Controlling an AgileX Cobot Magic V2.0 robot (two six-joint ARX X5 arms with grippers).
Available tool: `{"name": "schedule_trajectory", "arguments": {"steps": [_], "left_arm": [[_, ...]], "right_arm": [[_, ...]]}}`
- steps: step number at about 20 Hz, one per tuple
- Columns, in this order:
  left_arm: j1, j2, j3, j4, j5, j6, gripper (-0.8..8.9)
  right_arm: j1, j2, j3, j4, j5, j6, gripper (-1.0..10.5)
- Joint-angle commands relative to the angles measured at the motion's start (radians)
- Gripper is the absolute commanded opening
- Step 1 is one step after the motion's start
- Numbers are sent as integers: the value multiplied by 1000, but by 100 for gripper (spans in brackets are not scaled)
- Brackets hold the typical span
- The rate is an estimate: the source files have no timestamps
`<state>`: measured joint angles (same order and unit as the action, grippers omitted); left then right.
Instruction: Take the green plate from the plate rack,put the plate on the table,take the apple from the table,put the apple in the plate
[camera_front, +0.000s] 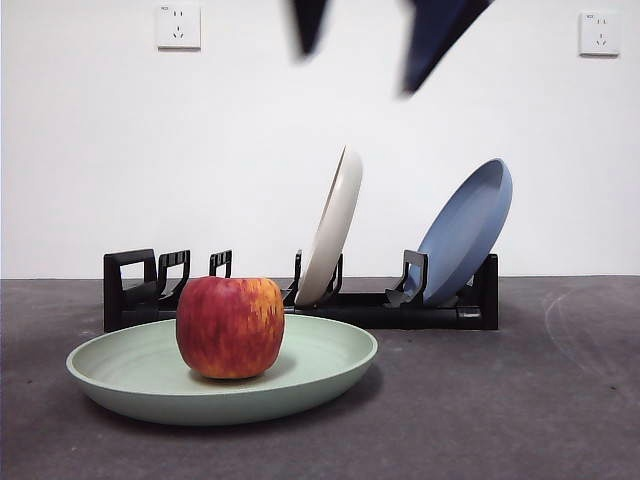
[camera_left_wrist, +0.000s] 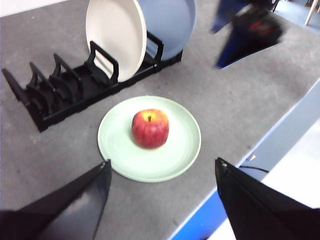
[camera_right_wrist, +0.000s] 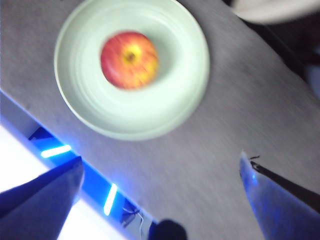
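Apple (camera_front: 230, 327) resting in green plate (camera_front: 320, 385) on table (camera_front: 520, 400) — both hands released, raised clear.

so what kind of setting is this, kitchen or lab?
Likely a lab test bench dressed as a kitchen: bare white wall with power sockets, plain grey table, and only a plate rack, plates and an apple.

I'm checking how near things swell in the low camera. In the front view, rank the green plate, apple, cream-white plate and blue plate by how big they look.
1. green plate, widest by far, and nearest.
2-3. apple and blue plate: similar, so unranked.
4. cream-white plate, smallest, seen nearly edge-on.
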<state>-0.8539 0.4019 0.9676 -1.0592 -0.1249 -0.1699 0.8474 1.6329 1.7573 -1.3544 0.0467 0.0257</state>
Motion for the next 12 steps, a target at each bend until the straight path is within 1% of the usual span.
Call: {"name": "schedule_trajectory", "arguments": {"steps": [1,5,9,11,12], "left_arm": [[-3,45,-3,32,-6,-10,345],[-3,118,-3,77,-6,-5,345],[-3,180,-3,147,-4,-5,345],[-3,199,-3,188,15,-5,345],[-3,208,-3,219,47,-6,345]], "right_arm": [[-9,-79,-11,-23,-2,-3,536],[-11,-222,-13,-24,-5,3,535],[-11,-363,-16,-24,-11,36,535],[-11,-423,-26,-25,-22,50,535],[-11,-462,-35,-25,-31,60,535]]}}
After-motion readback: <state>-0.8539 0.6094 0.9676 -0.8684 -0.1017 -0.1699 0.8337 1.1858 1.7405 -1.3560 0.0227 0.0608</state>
